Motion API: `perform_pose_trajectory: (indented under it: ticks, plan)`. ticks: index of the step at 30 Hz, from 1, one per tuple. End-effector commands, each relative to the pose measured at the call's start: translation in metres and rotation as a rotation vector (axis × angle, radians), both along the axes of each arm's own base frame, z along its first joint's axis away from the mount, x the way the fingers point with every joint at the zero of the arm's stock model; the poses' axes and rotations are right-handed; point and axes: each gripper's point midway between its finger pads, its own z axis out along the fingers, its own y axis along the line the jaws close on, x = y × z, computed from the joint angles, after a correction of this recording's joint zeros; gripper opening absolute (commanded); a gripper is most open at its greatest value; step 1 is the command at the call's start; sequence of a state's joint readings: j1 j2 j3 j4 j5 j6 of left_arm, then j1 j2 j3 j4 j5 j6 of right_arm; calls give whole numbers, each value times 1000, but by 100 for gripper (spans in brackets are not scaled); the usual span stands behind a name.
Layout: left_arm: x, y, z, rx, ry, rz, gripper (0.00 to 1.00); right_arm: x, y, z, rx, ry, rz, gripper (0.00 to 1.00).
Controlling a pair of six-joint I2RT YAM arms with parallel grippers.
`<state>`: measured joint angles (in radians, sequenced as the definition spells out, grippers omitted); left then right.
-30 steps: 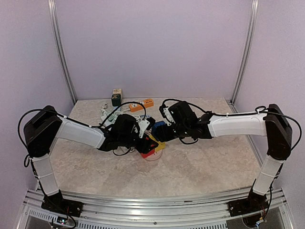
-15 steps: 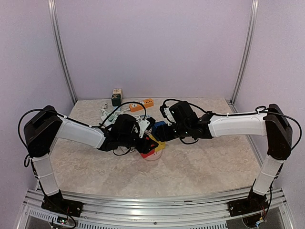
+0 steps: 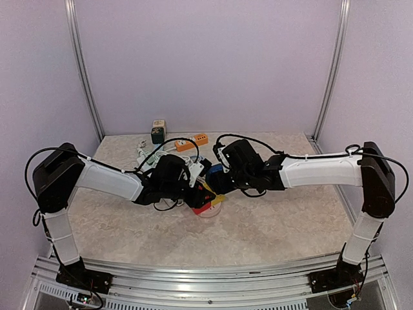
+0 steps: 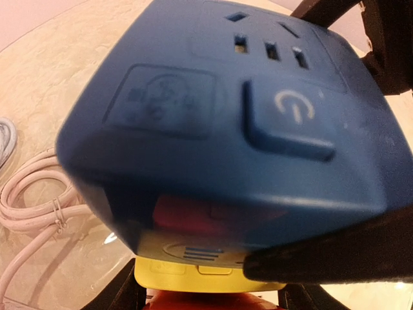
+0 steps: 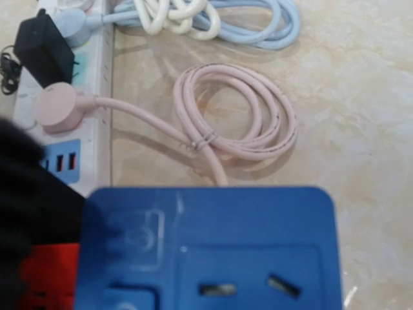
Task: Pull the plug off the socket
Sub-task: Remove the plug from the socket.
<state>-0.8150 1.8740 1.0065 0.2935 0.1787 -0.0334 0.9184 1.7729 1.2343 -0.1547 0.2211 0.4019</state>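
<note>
While it sat pressed against the yellow block (image 4: 206, 274), the blue socket cube (image 4: 226, 129) stayed near the middle of the table (image 3: 271, 226), pinched by the right gripper (image 3: 218, 179). The left gripper (image 3: 201, 188) clamped the yellow block. Just behind lay a white power strip (image 5: 97, 129) and a coiled pink cord (image 5: 239, 110).

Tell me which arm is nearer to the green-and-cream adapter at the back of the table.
Left. The left arm has its wrist just in front of the adapter; the right arm is farther off to its right, beyond the orange power strip.
</note>
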Motion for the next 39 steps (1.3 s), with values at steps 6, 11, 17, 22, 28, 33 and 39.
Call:
perform_pose_trajectory:
  ticks: [6,11,17,22,28,33,39]
  plan:
    - [-8,29,-54,149,130,66,15,10,-11,33,-126,-146,-93,0]
    - [-8,30,-54,149,129,67,15,9,-11,37,-132,-158,-93,0]
    - [-8,31,-54,150,130,70,16,8,-9,37,-114,-150,-85,0]
    - [-9,31,-55,156,131,71,15,8,-9,32,-106,-128,-92,0]
    - [-10,34,-58,162,136,73,16,10,-13,34,16,-71,-70,0]
    - [-11,34,-58,160,136,73,15,13,-20,38,132,-22,-51,0]
    - [-10,33,-57,158,133,73,15,13,-21,37,143,-11,-53,0]
